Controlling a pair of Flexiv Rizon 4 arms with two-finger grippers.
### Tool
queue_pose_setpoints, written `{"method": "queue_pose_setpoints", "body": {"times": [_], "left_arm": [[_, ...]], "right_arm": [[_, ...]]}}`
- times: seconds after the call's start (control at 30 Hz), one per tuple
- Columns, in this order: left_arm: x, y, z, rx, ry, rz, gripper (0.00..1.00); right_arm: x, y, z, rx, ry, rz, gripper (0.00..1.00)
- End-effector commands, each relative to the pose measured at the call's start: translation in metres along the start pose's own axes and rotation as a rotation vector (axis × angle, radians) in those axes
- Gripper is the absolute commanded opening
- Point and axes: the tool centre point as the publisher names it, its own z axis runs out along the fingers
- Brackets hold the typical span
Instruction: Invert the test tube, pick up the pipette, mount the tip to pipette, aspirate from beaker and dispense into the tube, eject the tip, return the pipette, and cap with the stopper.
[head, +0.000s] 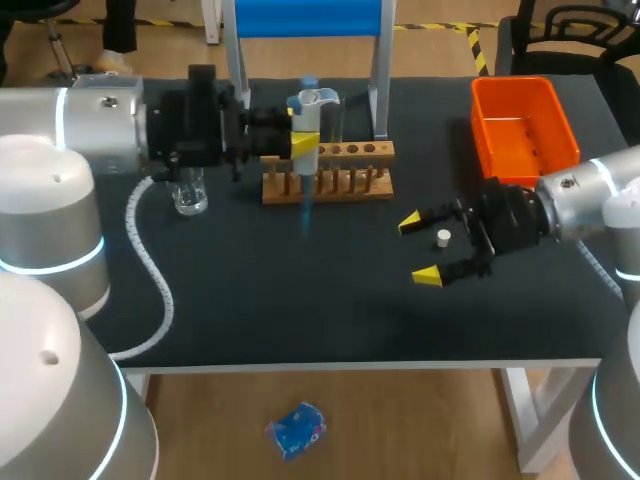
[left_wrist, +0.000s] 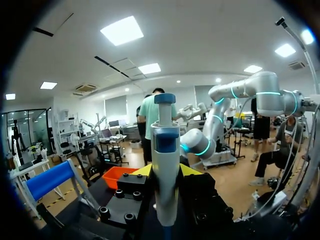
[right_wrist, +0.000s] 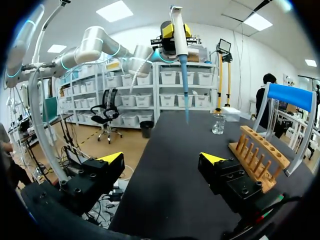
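Item: my left gripper pinching the pipette upright, blue tip on, near the wooden rack; my right gripper spread wide near the white stopper.

Counter: black matte top on white frame legs. Floor: wood-tone, with yellow-and-black hazard tape beyond the far edge. Ceiling: white, recessed rectangular light panels lit. Walls: white.

no legible text, no readable numbers
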Motion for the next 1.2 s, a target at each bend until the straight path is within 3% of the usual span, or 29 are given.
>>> {"method": "queue_pose_setpoints", "body": {"times": [0.03, 0.27, 0.33, 0.53, 0.93, 1.2], "left_arm": [[0.001, -0.001, -0.010, 0.001, 0.003, 0.001, 0.00], [0.001, -0.001, -0.010, 0.001, 0.003, 0.001, 0.00], [-0.011, 0.002, -0.028, 0.034, -0.047, -0.040, 0.00], [-0.046, -0.003, -0.086, 0.035, -0.192, -0.020, 0.00], [-0.106, 0.005, -0.134, -0.011, -0.358, 0.044, 0.00], [-0.143, 0.018, -0.148, -0.017, -0.398, 0.050, 0.00]], "right_arm": [[0.000, 0.001, -0.001, 0.001, 0.001, 0.000, 1.00], [0.000, 0.001, -0.001, 0.001, 0.001, 0.000, 1.00], [0.000, 0.001, -0.001, 0.001, 0.001, 0.000, 1.00], [0.000, 0.001, -0.001, 0.001, 0.001, 0.000, 1.00], [0.000, 0.001, -0.001, 0.001, 0.001, 0.000, 1.00], [0.000, 0.001, -0.001, 0.001, 0.001, 0.000, 1.00]]}}
